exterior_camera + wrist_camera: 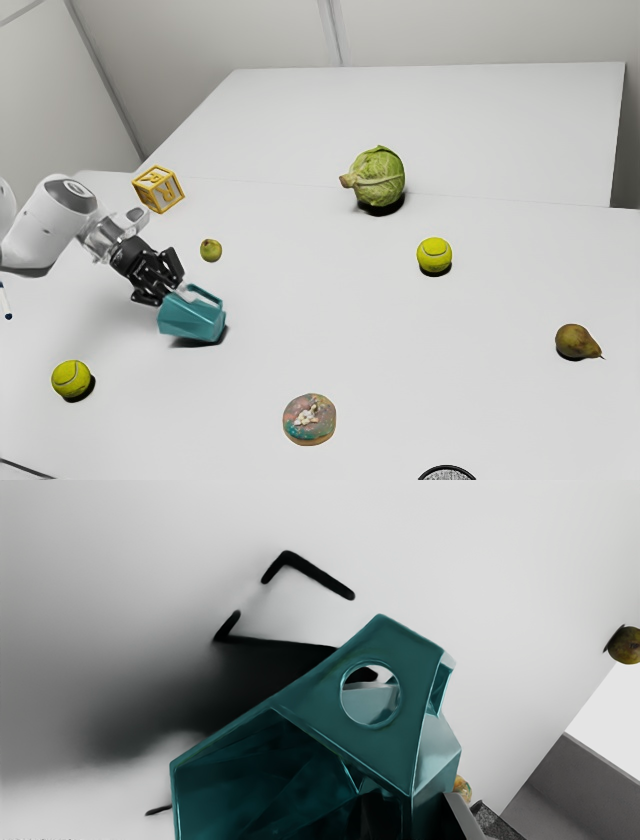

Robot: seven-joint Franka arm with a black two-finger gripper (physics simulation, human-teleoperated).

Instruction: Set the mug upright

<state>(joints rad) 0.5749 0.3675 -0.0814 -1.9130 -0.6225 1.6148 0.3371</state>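
Observation:
The black gripper (165,287) reaches down to the teal mug (192,318) in the exterior view. The mug is on its side, mouth toward the hand and handle uppermost, with a dark shadow beneath it. In the wrist view the faceted mug (300,760) shows its open mouth and its handle with a round hole. There the gripper (417,820) is shut on the mug's wall, one dark finger within the mouth and the other against the outside. Part of the inner finger is hidden by the mug.
A tennis ball (71,379) and a small green fruit (211,250) lie near the arm, with a letter block (159,189) beyond. Farther off are a donut (309,419), a cabbage (377,178), another tennis ball (434,255) and a pear (577,342).

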